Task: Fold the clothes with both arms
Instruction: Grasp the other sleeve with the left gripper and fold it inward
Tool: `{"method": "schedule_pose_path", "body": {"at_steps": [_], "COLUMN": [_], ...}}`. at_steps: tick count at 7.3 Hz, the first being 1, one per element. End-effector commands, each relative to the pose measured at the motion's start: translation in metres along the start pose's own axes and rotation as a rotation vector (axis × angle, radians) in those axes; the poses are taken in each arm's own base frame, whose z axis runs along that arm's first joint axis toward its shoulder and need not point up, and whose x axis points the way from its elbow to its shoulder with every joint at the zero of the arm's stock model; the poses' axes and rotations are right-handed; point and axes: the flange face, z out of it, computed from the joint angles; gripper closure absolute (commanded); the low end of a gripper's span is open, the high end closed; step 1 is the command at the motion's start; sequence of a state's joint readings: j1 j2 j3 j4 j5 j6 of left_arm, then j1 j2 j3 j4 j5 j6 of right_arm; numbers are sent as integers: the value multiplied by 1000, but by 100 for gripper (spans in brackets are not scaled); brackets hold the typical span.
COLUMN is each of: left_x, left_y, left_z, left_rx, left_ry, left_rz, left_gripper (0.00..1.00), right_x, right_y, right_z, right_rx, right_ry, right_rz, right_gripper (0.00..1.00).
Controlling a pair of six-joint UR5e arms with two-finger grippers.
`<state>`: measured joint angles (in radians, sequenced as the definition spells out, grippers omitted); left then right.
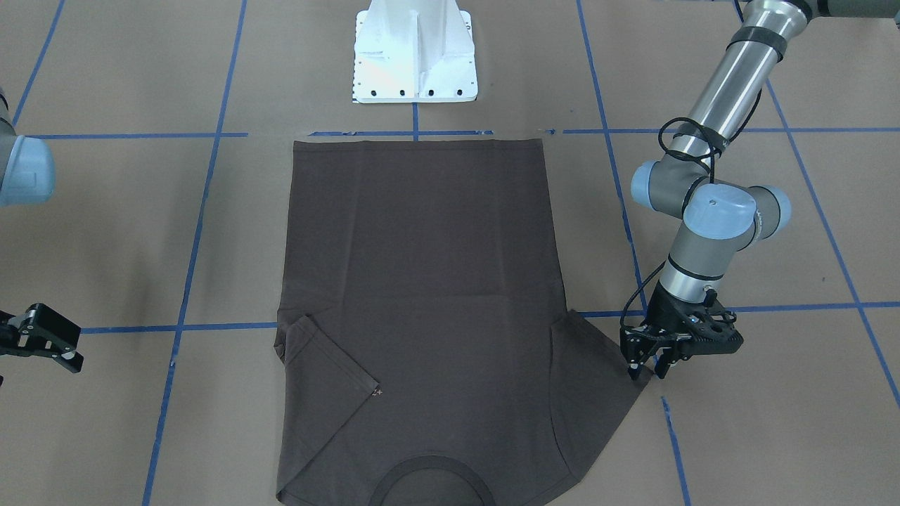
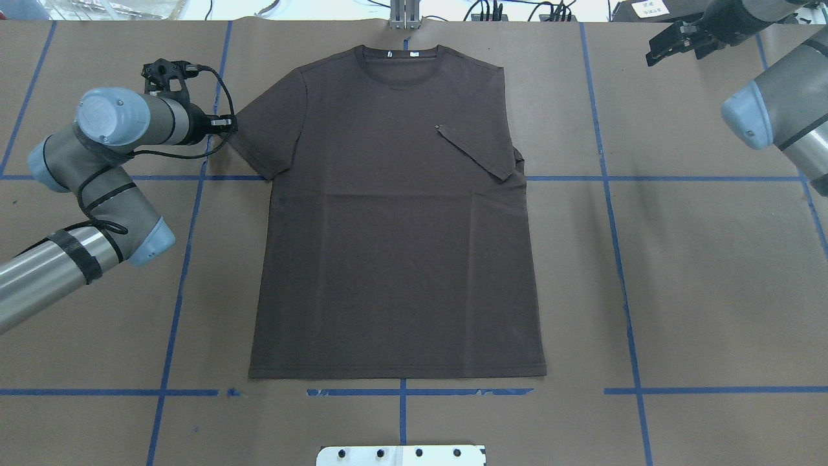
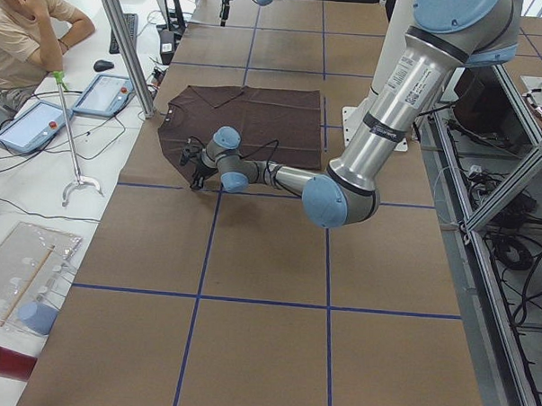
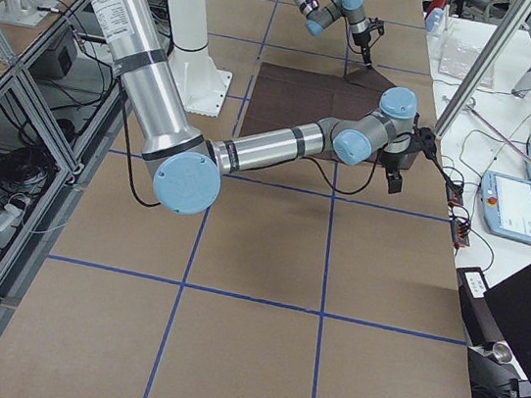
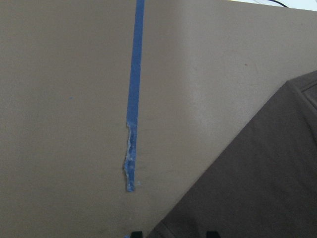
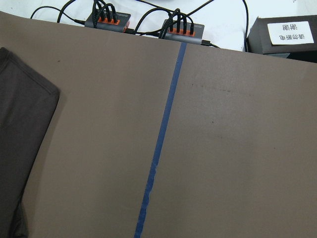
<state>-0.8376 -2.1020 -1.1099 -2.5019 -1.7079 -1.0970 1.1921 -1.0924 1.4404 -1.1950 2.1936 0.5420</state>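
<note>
The dark brown-grey T-shirt (image 2: 394,246) lay flat on the desk (image 2: 711,259), with its hem nearest the white pedestal (image 1: 415,53) and its collar farthest. One sleeve was folded onto the chest. The left end effector (image 1: 647,368), jaws apart, straddled the other sleeve's tip. The right end effector (image 2: 654,50) hovered open, well off the shirt. The chest was plain, with no lettering.

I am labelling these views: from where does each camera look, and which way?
Front-facing: across the table, facing the robot; left arm, pedestal, T-shirt.
Overhead: behind the robot, looking down; left gripper, right gripper.
Left: table's left end; left arm near.
Right: table's right end; right arm near.
Left wrist: downward; fingertips, flat sleeve.
Right wrist: downward; no gripper shows.
Shared: front-facing and overhead show the folded sleeve.
</note>
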Motion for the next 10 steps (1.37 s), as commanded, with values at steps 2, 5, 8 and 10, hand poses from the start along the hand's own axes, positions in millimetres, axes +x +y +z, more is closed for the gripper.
{"method": "schedule_pose_path", "body": {"at_steps": [2, 5, 8, 10], "left_x": [4, 12, 78, 171], "left_y": [-1, -3, -29, -26], "left_z": [-1, -4, -15, -22], "left_rx": [2, 6, 10, -46], "left_ry": [6, 17, 42, 25], "left_rz": [0, 1, -79, -157], "left_gripper": [84, 100, 100, 100], "right_x": [1, 2, 4, 3], "right_y": [1, 2, 3, 3], "right_z": [1, 1, 2, 2], "right_rx": [-1, -3, -5, -4], "right_ry": [0, 2, 3, 2], "right_rz": [-1, 0, 8, 9], "right_gripper": [0, 0, 0, 0]}}
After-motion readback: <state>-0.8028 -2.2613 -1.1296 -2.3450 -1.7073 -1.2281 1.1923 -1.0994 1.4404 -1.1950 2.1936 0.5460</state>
